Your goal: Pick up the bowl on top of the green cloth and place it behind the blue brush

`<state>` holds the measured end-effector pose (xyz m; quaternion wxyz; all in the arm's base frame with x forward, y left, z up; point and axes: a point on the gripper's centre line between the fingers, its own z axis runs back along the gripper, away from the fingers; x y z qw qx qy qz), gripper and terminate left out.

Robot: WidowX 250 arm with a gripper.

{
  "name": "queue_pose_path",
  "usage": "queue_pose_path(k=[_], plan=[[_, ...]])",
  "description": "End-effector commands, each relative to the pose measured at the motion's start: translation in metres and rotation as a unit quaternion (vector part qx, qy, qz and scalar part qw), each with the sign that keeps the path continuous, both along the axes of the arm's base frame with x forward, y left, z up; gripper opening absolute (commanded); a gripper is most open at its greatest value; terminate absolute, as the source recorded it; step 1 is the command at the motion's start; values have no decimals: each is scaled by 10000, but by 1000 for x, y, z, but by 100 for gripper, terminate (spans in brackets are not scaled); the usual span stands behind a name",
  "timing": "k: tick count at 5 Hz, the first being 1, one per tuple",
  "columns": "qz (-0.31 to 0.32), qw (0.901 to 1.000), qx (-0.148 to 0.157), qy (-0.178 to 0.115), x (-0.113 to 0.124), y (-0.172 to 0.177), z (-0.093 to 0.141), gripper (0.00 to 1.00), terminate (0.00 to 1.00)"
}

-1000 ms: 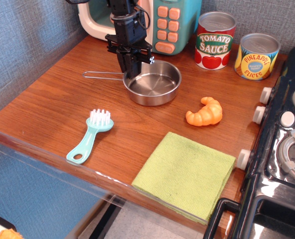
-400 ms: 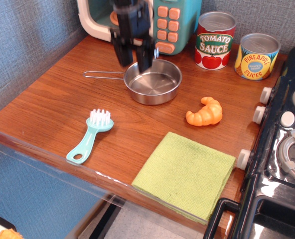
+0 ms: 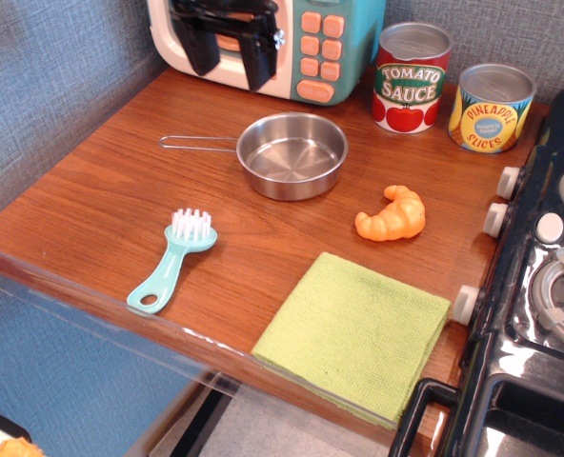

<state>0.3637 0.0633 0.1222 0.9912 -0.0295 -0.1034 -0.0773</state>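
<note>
The steel bowl sits on the wooden table behind the blue brush, its wire handle pointing left. The green cloth lies bare at the front right. My gripper is open and empty, raised above the table behind and to the left of the bowl, in front of the toy microwave. Its black fingers are spread wide apart.
A toy microwave stands at the back. A tomato sauce can and a pineapple can stand at the back right. An orange croissant lies right of the bowl. A black toy stove borders the right edge.
My gripper let go of the bowl's rim, opened, and rose up and back toward the microwave. The bowl stayed where it was.
</note>
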Motion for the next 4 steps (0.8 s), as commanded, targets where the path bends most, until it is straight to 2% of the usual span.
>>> queue_pose_path(k=[1, 2, 3, 4], plan=[[300, 9987, -185, 376, -62, 8, -18, 100, 0], [295, 9986, -167, 401, -73, 12, -30, 100, 0], [295, 9986, -167, 401, -73, 12, -30, 100, 0], [295, 9986, -167, 401, -73, 12, -30, 100, 100]])
